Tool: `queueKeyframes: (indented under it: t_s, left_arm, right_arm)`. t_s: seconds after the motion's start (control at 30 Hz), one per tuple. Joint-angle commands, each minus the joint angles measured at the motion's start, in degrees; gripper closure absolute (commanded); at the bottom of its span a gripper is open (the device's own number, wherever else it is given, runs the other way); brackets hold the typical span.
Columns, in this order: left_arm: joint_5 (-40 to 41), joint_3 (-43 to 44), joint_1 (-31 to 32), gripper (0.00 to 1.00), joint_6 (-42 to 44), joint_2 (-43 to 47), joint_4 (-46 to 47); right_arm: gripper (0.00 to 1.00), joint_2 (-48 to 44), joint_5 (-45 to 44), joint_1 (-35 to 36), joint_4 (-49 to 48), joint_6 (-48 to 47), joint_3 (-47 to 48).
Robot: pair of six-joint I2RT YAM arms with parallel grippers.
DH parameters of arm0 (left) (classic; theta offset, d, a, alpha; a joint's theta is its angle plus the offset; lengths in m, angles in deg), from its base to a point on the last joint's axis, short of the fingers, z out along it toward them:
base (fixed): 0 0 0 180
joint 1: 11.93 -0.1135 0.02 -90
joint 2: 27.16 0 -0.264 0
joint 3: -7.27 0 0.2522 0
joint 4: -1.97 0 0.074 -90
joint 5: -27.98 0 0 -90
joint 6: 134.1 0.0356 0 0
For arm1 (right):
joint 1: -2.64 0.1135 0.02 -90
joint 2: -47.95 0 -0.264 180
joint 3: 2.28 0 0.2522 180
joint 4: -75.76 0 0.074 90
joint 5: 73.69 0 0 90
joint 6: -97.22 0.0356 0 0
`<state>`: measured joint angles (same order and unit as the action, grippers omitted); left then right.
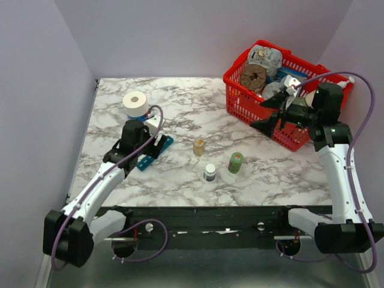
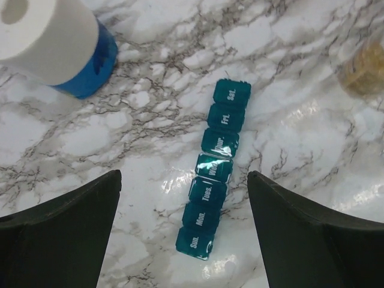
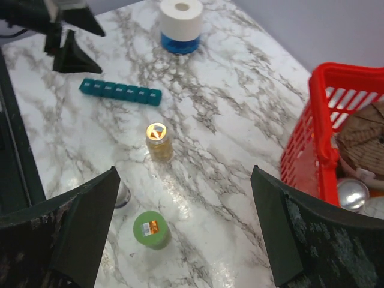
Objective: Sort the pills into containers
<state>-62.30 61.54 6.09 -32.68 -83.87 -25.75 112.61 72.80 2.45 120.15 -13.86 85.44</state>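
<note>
The containers are a teal pill-organiser strip with day labels, all lids shut, lying flat on the marble. My left gripper hovers open right above the strip, its Sun. to Wed. end between the fingers, untouched. The pills show as yellowish pieces inside a small clear bottle with a tan cap, standing upright mid-table. My right gripper hangs open and high beside the red basket, holding nothing, with the bottle well ahead of it.
A green bottle and a bottle with a white cap stand near the pill bottle. A white paper roll on a blue base sits at the back left. The red plastic basket, full of items, is at the back right.
</note>
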Motion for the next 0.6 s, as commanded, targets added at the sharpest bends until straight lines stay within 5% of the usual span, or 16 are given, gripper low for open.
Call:
queueKeyframes:
  t_s: [0.0,0.37,0.57]
  left_arm:
    - [3.08,3.08,2.72,0.07,8.08,-6.47,-8.8]
    - [1.79,6.94,1.32,0.11,10.82,-23.69,-11.69]
    - [-1.4,5.03,0.61,0.12,11.08,-25.56,-11.64]
  right_arm:
    - [0.0,-0.77,8.46,2.29,8.66,-12.93,-2.23]
    - [0.0,-1.38,12.07,2.56,6.37,-13.02,-8.03]
    - [0.0,-1.38,11.71,2.56,5.84,-13.29,-9.09]
